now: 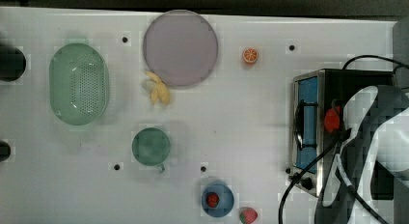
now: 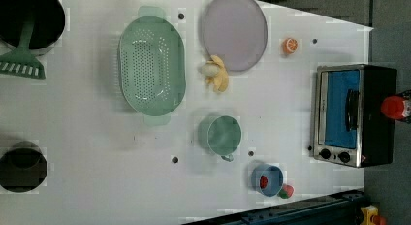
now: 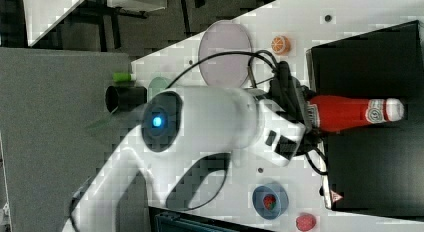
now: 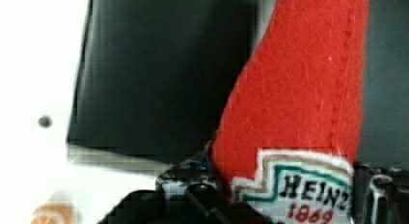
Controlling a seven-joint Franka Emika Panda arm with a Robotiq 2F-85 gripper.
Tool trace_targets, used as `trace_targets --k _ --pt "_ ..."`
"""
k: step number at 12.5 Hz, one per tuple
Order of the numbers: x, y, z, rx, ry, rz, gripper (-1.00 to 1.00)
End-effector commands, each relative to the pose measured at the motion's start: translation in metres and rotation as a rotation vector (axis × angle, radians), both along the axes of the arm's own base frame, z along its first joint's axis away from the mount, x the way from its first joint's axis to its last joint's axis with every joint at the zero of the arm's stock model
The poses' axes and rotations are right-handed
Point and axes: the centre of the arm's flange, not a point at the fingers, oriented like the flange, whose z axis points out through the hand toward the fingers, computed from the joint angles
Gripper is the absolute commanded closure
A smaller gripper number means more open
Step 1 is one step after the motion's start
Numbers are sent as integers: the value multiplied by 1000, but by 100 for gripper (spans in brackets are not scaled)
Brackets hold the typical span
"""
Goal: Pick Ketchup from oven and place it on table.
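Right view showed the ketchup (image 3: 350,113) over the oven's (image 3: 370,167) black top, the jaws of the gripper (image 3: 306,117) clamped on its labelled lower body. That oven stood by one short edge of the table (image 1: 241,118). With such a low hold, the bottle could tilt or slip if the arm swung quickly.
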Motion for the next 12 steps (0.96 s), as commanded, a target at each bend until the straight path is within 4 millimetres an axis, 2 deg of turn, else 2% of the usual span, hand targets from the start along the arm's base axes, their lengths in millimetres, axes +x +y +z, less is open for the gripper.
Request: trace_targets --k 1,4,6,9,12 --pt "34 69 103 0 -111 337 -29" --pt "56 143 125 34 -130 630 -29" --pt "73 197 123 58 -124 808 -29" --pt "87 271 105 100 -99 942 -29" --pt "80 316 63 135 -7 934 -29"
